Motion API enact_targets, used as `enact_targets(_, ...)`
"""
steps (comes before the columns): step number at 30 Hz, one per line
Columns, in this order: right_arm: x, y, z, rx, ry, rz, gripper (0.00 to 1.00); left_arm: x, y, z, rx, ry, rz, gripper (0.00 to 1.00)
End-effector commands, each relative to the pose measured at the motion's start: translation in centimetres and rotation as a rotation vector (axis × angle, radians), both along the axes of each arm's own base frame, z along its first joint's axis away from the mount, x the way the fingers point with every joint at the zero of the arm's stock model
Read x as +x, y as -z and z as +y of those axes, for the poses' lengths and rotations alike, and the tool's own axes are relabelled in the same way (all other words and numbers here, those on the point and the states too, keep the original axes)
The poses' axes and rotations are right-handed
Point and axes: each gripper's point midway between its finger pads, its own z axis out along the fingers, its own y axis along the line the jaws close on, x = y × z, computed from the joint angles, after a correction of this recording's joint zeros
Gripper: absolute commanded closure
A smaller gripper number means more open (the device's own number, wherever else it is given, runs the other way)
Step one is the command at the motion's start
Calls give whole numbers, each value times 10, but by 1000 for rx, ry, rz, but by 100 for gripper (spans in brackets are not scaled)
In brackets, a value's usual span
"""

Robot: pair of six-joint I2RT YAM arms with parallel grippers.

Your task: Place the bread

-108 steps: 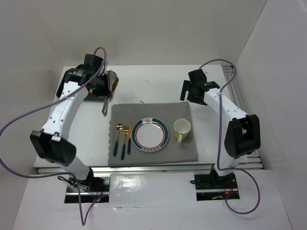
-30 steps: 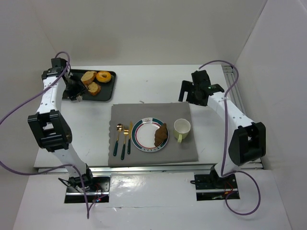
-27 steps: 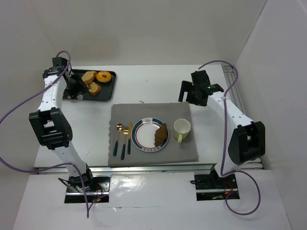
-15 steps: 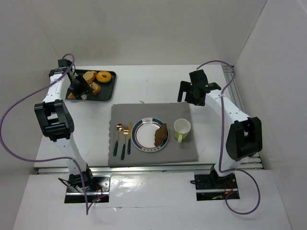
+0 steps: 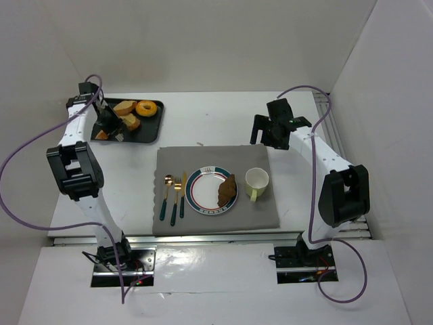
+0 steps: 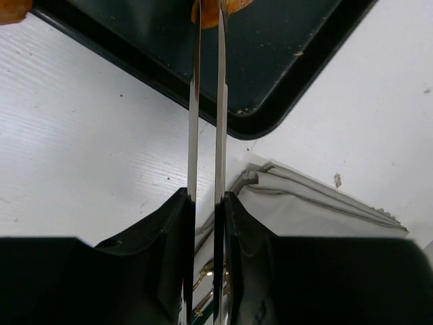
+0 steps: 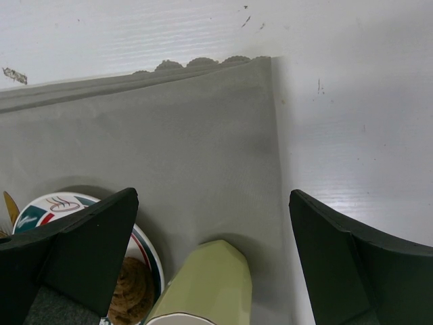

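A brown bread [image 5: 229, 189] lies on the right side of the striped plate [image 5: 201, 202] on the grey mat; its edge shows in the right wrist view [image 7: 128, 298]. My left gripper [image 5: 107, 123] is shut on metal tongs [image 6: 206, 101]. The tong blades are nearly together and reach over the black tray [image 5: 153, 119], with an orange pastry [image 6: 233, 4] at their tips. The tray holds a toast slice [image 5: 124, 108], a ring donut [image 5: 145, 107] and another piece [image 5: 131, 124]. My right gripper [image 5: 261, 133] is open and empty above the mat's far right corner.
A pale green cup [image 5: 256, 180] stands right of the plate and shows below my right gripper [image 7: 203, 277]. Gold cutlery with dark handles [image 5: 174, 196] lies left of the plate. The grey mat [image 5: 216, 156] covers the table's middle. White walls close in both sides.
3.6 s ago the left tongs held the brown bread by the tray; now it lies on the plate. The left arm has swung back over the tray. The right arm barely moved.
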Motion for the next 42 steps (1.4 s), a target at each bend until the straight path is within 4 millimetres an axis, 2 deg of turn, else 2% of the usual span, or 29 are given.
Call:
enact_targets(1, 14, -24, 2, -7, -1, -77, 0, -6, -76, 3, 54, 11, -175, 100)
enact_targets(2, 14, -24, 2, -7, -1, -77, 0, -13, -91, 0, 60, 11, -195, 100)
enact_targets(5, 11, -23, 1, -7, -1, -76, 0, -28, -109, 1, 74, 10, -224, 100)
enact_targets(8, 10, -29, 2, 5, -7, -93, 0, -43, -111, -1, 70, 12, -220, 100)
enact_targets(9, 8, -25, 2, 3, -7, -84, 0, -49, -118, 2, 76, 1, -237, 100)
enact_targets(14, 3, -30, 0, 7, -6, -100, 0, -70, -116, -9, 49, 17, -231, 100)
enact_targets(19, 1, -29, 0, 7, -6, -100, 0, -85, -132, -18, 44, 41, -275, 100)
enact_targets(20, 1, -29, 0, 7, -6, -100, 0, -89, -130, -19, 48, 54, -260, 100)
enact_targets(21, 1, -29, 0, 7, -6, -100, 0, -92, -138, -29, 38, 94, -281, 100)
enact_targets(22, 1, -29, 0, 7, -6, -100, 0, -94, -136, -34, 54, 143, -275, 100)
enact_targets(25, 1, -29, 0, 7, -6, -100, 0, -117, -135, -84, 39, 347, -256, 100)
enact_targets(26, 3, -33, 0, 10, -6, -109, 0, -130, -122, -114, 6, 451, -228, 100)
enact_targets(28, 3, -33, 0, 10, -6, -109, 0, -151, -124, -148, -25, 582, -275, 100)
enact_targets(29, 3, -33, 0, 10, -6, -109, 0, -166, -109, -175, -41, 671, -258, 100)
enact_targets(30, 3, -33, 0, 10, -6, -109, 0, -177, -105, -187, -49, 717, -252, 100)
enact_targets(31, 3, -33, 0, 10, -6, -109, 0, -182, -100, -192, -22, 722, -243, 100)
enact_targets(32, 3, -33, 0, 10, -6, -109, 0, -195, -94, -200, -20, 749, -228, 100)
enact_targets(33, 3, -35, 0, 10, -6, -109, 0, -206, -92, -219, -26, 810, -239, 100)
enact_targets(35, 3, -35, 0, 10, -6, -109, 0, -217, -83, -226, -2, 819, -213, 100)
enact_targets(36, 1, -39, 4, 13, -15, -118, 0, -230, -77, -233, -7, 860, -198, 100)
enact_targets(41, -1, -32, 5, 15, -22, -98, 0, -252, -61, -248, -19, 936, -157, 100)
enact_targets(42, 1, -35, 5, 17, -21, -107, 0, -260, -56, -252, -27, 949, -138, 100)
